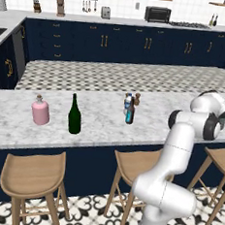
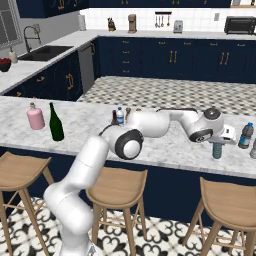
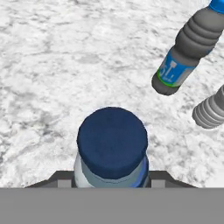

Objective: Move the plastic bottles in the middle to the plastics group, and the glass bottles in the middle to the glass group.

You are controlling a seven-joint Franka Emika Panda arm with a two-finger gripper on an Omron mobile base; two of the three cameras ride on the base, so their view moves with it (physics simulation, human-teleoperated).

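At right of the right base frame, the gripper [image 2: 218,142] stands over a teal bottle [image 2: 217,150] upright on the marble counter [image 2: 165,150]; whether its jaws clamp it I cannot tell. Just right stands a blue bottle [image 2: 245,135]. Center frame, a clear bottle [image 2: 120,116] and dark bottle [image 2: 114,118] wait; pink bottle [image 2: 35,117] and green bottle [image 2: 56,123] stand at left.

White veined marble counter [image 1: 98,127] — faint sheen, translucent plastic teal bottle [image 2: 217,149], glossy green wine bottle [image 1: 74,114], matt wooden stools [image 1: 33,175].
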